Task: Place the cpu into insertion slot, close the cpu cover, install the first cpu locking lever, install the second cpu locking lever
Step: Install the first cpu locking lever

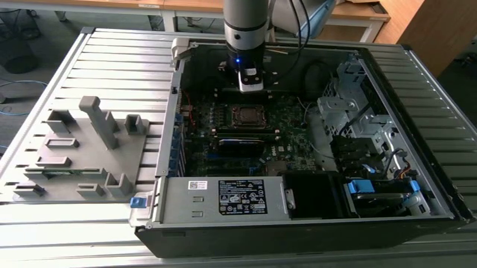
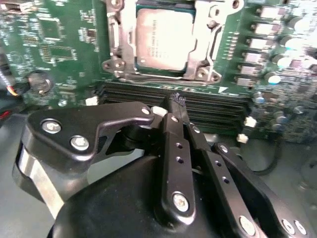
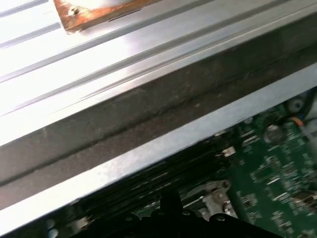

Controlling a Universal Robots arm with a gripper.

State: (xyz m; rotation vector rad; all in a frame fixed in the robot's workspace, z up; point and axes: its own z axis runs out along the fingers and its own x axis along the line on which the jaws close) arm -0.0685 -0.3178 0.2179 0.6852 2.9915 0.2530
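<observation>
The counter [image 1: 89, 50] is made of pale grey metal slats. Beyond the counter stand wooden desks [image 1: 186, 6] on white legs, and a wooden panel [image 1: 428, 28] rises near its far corner. Grey floor [image 1: 44, 33] with blue cables [image 1: 15, 92] lies beside the counter.

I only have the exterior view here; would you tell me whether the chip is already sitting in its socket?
Observer: Yes. In the second wrist view the chip sits inside the socket, grey top up.
Operator: Thank you. Is the cover down?
Observer: The silver cover frame lies flat around it, and the chip shows through its window.
Operator: And the gripper?
Observer: The gripper is shut, holding nothing, close by the long memory slots.
</observation>
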